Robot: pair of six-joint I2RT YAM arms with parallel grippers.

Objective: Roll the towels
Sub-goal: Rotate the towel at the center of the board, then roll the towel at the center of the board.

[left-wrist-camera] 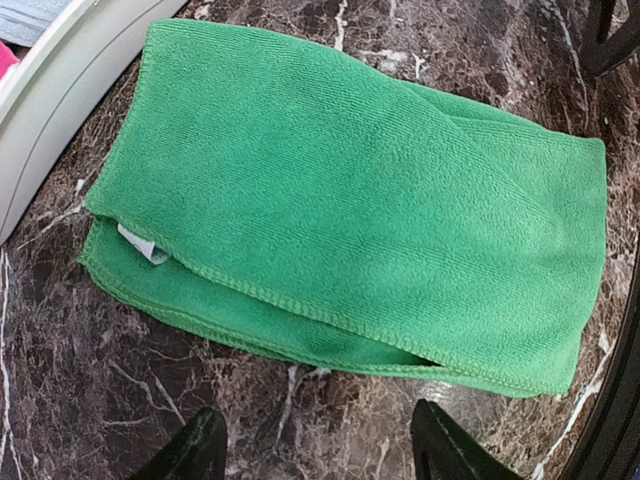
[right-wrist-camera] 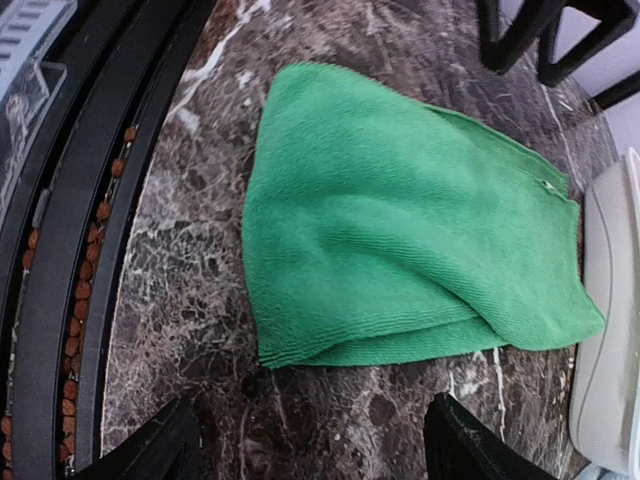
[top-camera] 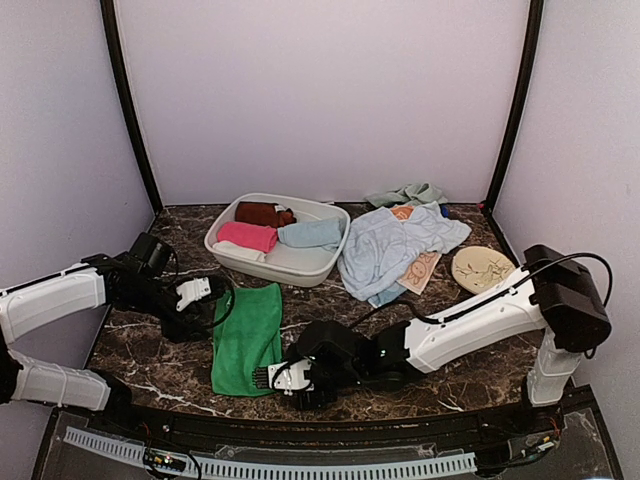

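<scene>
While both arms lean over the dark marble counter, the green towel lies flat on it, folded into a long strip and not rolled. It is toward 7 o'clock from the counter's middle, just beside the white basin, which stands at 1 o'clock from it.

The left fingers hang at about 10 o'clock of the green towel, near its long edge. In the left wrist view they stand well apart, with only bare counter between them; they hold nothing. A small white tag shows between the towel's layers there.

The right fingers are at about 5 o'clock of the towel, near its short near end. They also stand wide apart and hold nothing; the towel's edge is just ahead of them, not touched.

Inside the basin I see a brown towel, a pink towel and a pale blue towel, packed side by side. At 3 o'clock from the basin a large pale blue cloth lies crumpled, partly over a peach printed towel. A round tan disc lies further toward 3 o'clock.
</scene>
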